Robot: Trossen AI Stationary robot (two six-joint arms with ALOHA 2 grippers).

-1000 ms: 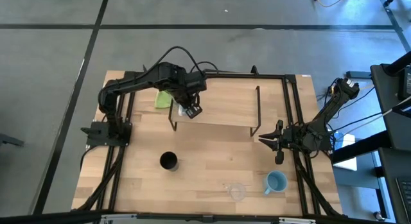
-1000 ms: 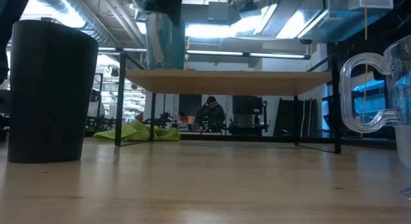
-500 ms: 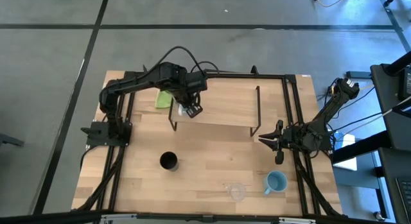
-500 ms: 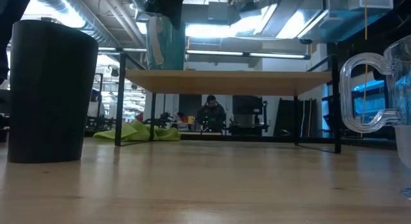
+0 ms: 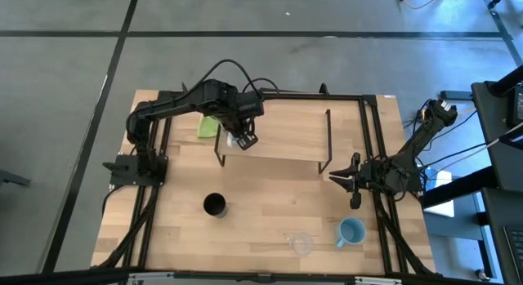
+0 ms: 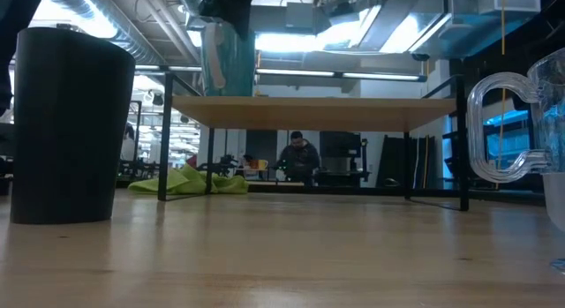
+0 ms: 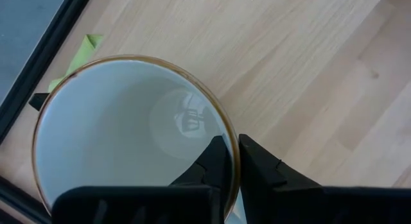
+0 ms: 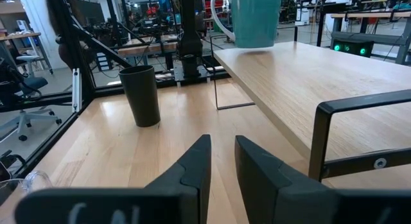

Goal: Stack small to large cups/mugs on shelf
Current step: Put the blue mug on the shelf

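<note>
Left pincer [image 7: 230, 161] clamped on the teal mug's [image 7: 128, 134] rim, holding it at the shelf's [image 5: 278, 138] left end.

Black cup [image 5: 214, 205], clear cup [image 5: 301, 242] and blue mug [image 5: 351, 231] remain on the tabletop [image 5: 261, 211].

Right pincer [image 8: 221, 160], slightly parted, empty, waits beside the shelf. Judged: one of four nearly placed.

We see a wooden table [image 5: 270, 211] carrying a low shelf [image 5: 286, 134] at its far side, a green cloth [image 5: 208, 126] far left, and near us a black cup [image 5: 214, 206], clear cup [image 5: 301, 243] and blue mug [image 5: 351, 232].
</note>
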